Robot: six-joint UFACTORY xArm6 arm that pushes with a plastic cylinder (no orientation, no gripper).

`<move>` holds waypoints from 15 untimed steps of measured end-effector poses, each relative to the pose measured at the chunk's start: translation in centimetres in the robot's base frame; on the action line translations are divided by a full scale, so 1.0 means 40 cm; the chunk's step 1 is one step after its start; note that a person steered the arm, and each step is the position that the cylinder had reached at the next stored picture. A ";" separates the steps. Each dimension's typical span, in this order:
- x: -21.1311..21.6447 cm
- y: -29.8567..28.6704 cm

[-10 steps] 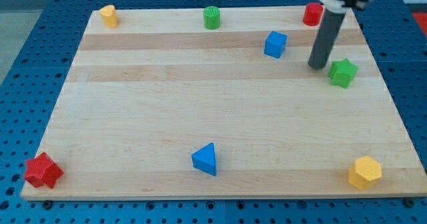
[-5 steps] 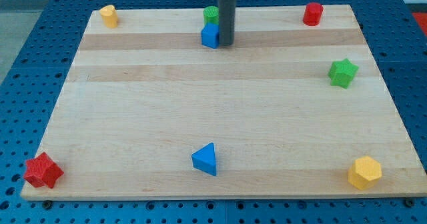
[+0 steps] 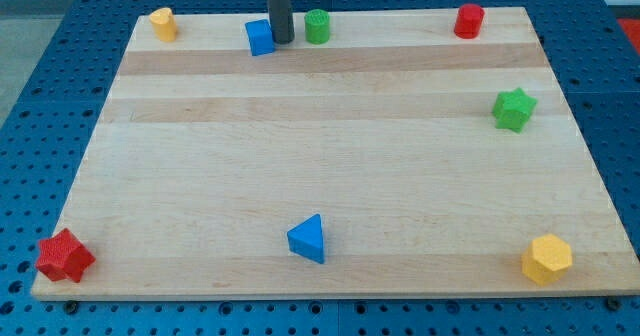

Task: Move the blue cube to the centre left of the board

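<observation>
No jaws, only my tip [image 3: 281,42], touching the blue cube [image 3: 260,37] on its right side

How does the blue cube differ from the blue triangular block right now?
The blue cube sits near the view's top edge, with my tip right against its right side; the blue triangular block lies alone near the view's bottom. The cube is boxy with flat faces; the other tapers to a point. Both are the same blue and rest on the board.

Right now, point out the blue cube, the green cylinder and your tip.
blue cube [image 3: 260,38], camera view, middle of its front face.
green cylinder [image 3: 318,27], camera view, middle of its side.
my tip [image 3: 281,41], camera view, rod's very end, against the cube's right side.
</observation>
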State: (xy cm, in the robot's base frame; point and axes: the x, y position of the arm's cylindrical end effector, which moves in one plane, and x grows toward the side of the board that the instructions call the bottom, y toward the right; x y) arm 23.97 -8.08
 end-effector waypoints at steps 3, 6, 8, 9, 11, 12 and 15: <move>-0.011 -0.159; -0.067 -0.167; 0.018 -0.255; 0.052 -0.255; 0.128 -0.207; 0.172 -0.212; 0.335 -0.157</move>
State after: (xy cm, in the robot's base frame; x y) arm 37.36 -14.38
